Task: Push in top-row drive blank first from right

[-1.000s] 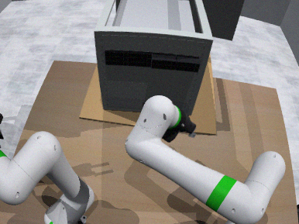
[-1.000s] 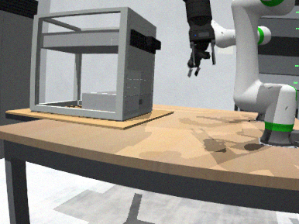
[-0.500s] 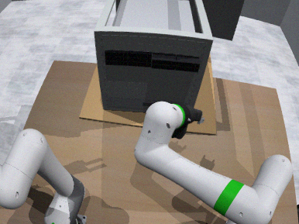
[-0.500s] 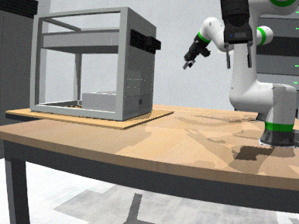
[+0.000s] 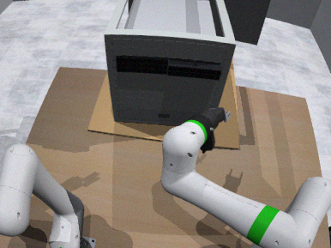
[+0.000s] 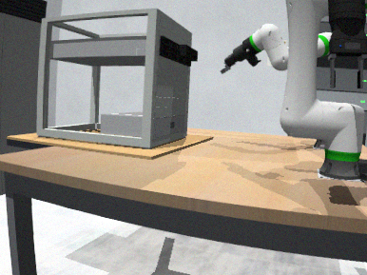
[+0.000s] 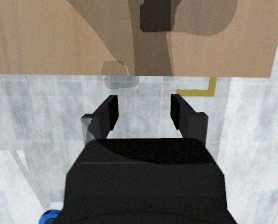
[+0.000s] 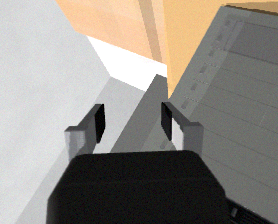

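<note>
The rack (image 5: 141, 98) (image 6: 172, 89) stands upright on a thin board, and its grey front also shows in the right wrist view (image 8: 235, 105). A dark band of drive blanks (image 5: 141, 64) (image 6: 178, 51) crosses its upper front and juts out from it; single blanks and rows cannot be told apart clearly. My right gripper (image 5: 227, 115) (image 6: 224, 68) (image 8: 133, 114) is open and empty, in front of the rack near its right edge and lower than the band, touching nothing visible. My left gripper (image 6: 346, 86) (image 7: 144, 105) is open and empty, far out from the rack; it is outside the top view.
The board (image 5: 99, 124) (image 6: 190, 143) reaches out past the rack's front and sides on the wooden table (image 5: 64, 106) (image 6: 228, 180). The right forearm (image 5: 227, 201) crosses in front of the rack. A dark cabinet (image 5: 244, 12) stands behind. The left wrist view looks past the table edge to the floor.
</note>
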You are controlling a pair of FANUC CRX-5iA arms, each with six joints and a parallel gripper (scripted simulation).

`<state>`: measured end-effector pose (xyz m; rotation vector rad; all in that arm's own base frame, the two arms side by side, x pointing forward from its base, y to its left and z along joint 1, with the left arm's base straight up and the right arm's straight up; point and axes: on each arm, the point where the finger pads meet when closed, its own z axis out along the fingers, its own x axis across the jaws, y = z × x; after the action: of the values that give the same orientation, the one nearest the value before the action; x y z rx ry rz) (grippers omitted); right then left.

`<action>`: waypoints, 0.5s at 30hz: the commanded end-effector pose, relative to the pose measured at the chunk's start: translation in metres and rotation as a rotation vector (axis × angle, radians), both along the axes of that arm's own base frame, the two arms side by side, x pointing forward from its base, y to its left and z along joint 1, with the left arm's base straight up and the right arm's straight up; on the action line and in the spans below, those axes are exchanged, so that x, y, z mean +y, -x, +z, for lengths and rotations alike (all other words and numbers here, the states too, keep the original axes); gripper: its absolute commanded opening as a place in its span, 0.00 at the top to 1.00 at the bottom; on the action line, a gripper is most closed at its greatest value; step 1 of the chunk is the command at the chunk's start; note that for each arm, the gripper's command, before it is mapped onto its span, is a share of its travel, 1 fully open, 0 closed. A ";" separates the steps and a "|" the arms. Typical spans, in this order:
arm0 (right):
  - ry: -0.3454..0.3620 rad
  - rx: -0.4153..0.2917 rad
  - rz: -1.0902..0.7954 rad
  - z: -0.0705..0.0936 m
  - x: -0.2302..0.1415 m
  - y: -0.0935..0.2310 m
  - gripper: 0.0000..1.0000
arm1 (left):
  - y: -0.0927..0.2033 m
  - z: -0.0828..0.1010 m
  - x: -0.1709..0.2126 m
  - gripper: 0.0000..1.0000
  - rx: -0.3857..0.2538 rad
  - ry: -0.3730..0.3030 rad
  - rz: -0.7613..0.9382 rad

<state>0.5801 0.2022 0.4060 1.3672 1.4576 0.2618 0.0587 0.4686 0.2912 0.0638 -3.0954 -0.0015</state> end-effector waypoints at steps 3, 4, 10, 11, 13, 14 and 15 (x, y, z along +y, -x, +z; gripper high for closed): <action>0.178 -0.043 0.164 0.029 0.009 -0.007 0.00 | 0.040 -0.001 0.006 0.00 -0.033 0.002 -0.028; 0.207 -0.048 0.187 0.033 0.011 -0.007 0.00 | 0.044 -0.001 0.006 0.00 -0.036 0.002 -0.031; 0.384 -0.074 0.320 0.052 0.028 -0.005 0.00 | 0.057 -0.001 0.006 0.00 -0.044 0.001 -0.039; 0.413 -0.077 0.341 0.054 0.031 -0.004 0.00 | 0.058 -0.001 0.006 0.00 -0.045 0.001 -0.039; 0.413 -0.077 0.341 0.054 0.031 -0.004 0.00 | 0.058 -0.001 0.006 0.00 -0.045 0.001 -0.039; 0.442 -0.081 0.361 0.056 0.034 -0.003 0.00 | 0.059 -0.002 0.006 0.00 -0.045 0.001 -0.039; 0.470 -0.084 0.381 0.059 0.037 -0.002 0.00 | 0.059 -0.002 0.006 0.00 -0.045 0.001 -0.040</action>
<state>0.5827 0.2330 0.4558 0.8059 1.5694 0.2034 0.0009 0.4746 0.2887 0.0042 -3.1399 0.0036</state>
